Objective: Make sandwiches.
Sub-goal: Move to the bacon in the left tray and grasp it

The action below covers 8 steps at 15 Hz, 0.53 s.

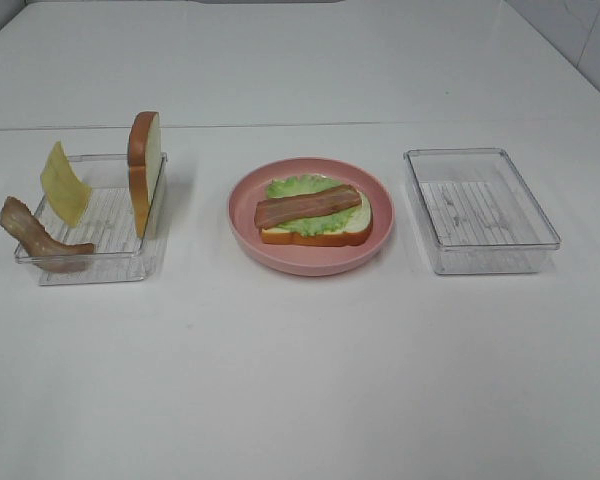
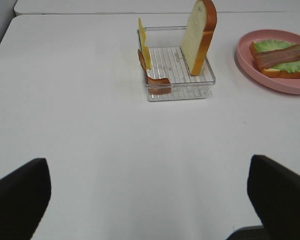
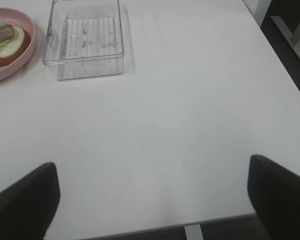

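Note:
On the pink plate lies a bread slice topped with green lettuce and a bacon strip. The left clear tray holds an upright bread slice, a yellow cheese square leaning on its wall and a second bacon strip draped over the rim. My left gripper is open over bare table, well short of that tray. My right gripper is open too, near the table's front edge. Neither arm shows in the high view.
An empty clear tray stands right of the plate, also in the right wrist view. The table's right edge and a dark floor lie close to the right gripper. White table surrounds everything.

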{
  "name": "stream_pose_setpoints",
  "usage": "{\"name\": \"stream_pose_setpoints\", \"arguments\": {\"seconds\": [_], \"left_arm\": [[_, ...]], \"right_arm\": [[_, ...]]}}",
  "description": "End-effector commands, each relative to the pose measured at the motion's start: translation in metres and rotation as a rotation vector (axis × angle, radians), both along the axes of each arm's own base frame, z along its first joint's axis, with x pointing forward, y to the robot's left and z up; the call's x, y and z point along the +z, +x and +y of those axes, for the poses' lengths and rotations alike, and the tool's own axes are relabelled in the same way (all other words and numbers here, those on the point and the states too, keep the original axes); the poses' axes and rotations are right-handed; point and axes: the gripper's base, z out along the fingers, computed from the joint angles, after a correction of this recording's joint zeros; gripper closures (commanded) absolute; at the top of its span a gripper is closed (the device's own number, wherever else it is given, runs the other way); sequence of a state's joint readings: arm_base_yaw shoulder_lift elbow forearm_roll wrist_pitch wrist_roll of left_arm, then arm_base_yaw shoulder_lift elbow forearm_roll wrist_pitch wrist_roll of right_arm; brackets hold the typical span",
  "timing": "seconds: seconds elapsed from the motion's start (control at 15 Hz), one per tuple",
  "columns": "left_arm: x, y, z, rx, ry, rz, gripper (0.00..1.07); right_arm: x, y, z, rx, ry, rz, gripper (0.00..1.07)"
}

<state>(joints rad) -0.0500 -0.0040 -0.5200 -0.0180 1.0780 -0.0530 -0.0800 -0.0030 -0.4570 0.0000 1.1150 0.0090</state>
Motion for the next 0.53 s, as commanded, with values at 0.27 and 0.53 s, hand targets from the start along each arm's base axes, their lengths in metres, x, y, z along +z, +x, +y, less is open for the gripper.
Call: {"name": "stream_pose_setpoints", "arguments": {"seconds": [0.27,0.53], "left_arm": [[0.0,-0.001,-0.001,-0.004,-0.005,-0.009,0.06],[0.011,0.003,0.0,0.001,-0.001,-0.052,0.06]], "right_arm": [[0.001,-0.005,0.0,-0.001,-0.01,-0.035,0.08],[0.001,-0.005,0.0,-0.001,-0.01,-0.035,0.08]]}}
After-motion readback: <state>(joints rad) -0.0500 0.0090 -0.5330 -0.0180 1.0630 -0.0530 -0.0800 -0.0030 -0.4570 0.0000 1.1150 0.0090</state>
